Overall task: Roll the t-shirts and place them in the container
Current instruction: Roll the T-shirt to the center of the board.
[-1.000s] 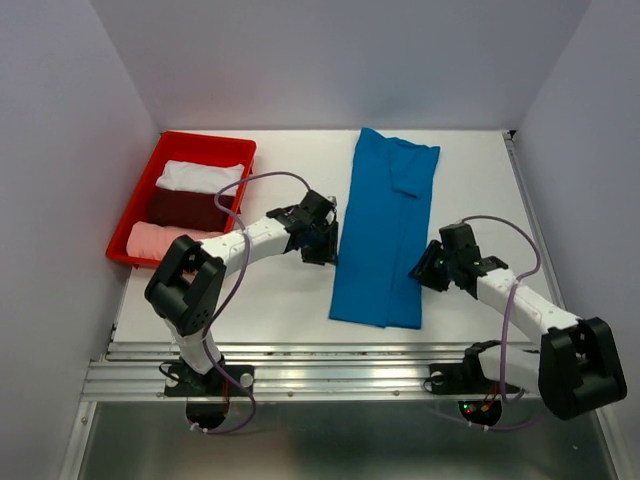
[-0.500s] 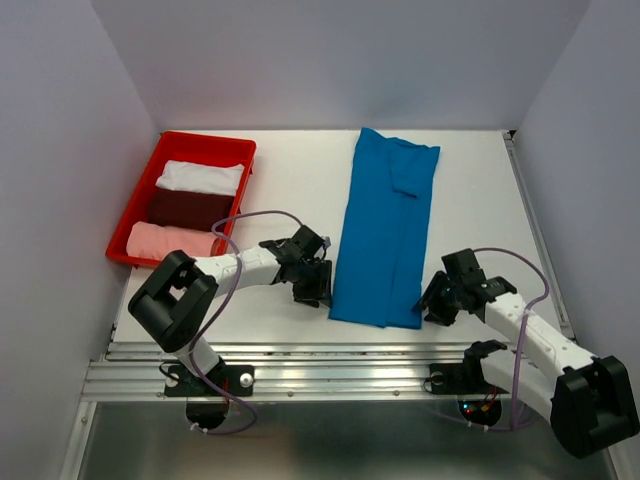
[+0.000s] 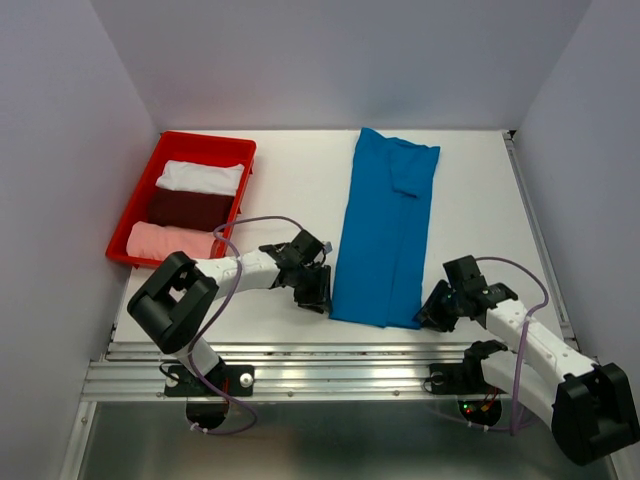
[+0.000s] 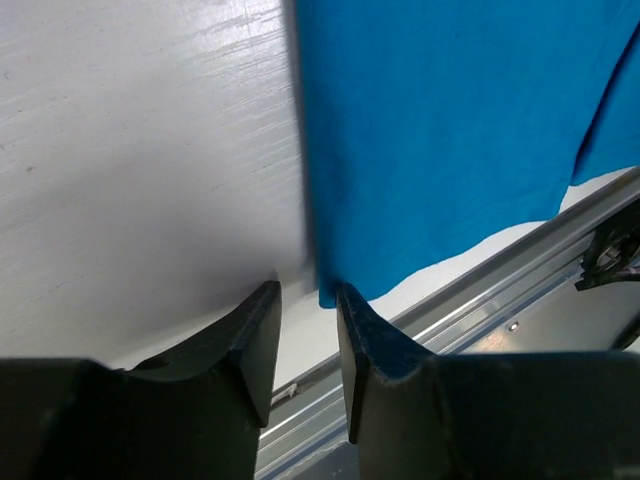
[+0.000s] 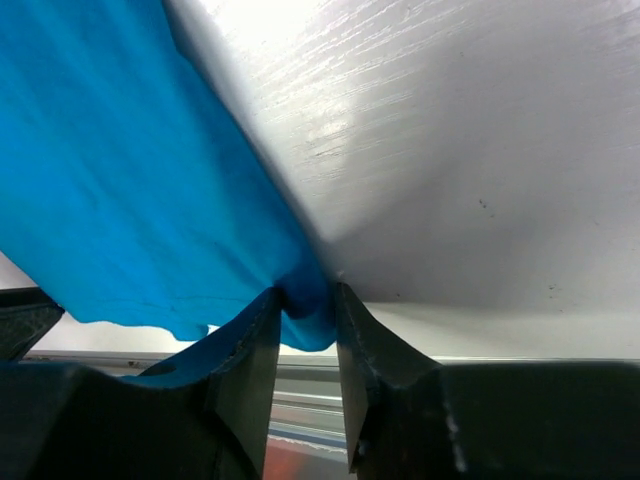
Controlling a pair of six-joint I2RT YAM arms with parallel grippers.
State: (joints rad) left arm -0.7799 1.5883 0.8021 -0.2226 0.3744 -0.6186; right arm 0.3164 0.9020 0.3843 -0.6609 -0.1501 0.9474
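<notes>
The white table (image 3: 470, 200) carries a blue t-shirt (image 3: 385, 230), folded to a long strip that runs from the far edge toward the near edge, a little right of the middle; one sleeve lies folded over its far part. At the far left stands a red tray (image 3: 205, 137); in it three folded t-shirts lie in a row: a white t-shirt (image 3: 200, 177) farthest, a dark maroon t-shirt (image 3: 190, 208) in the middle, and a pale pink t-shirt (image 3: 165, 240) nearest.

The left gripper (image 3: 322, 300) is low at the near left corner of the blue strip. Its jaws stand narrow, bare table shows between them, and the cloth corner reaches into the gap beside one finger (image 4: 360, 330); it seems the cloth is not pinched.

The right gripper (image 3: 425, 318) is at the near right corner; its jaws are narrow and a bunched fold of the blue cloth sits between them, not yet gripped.
</notes>
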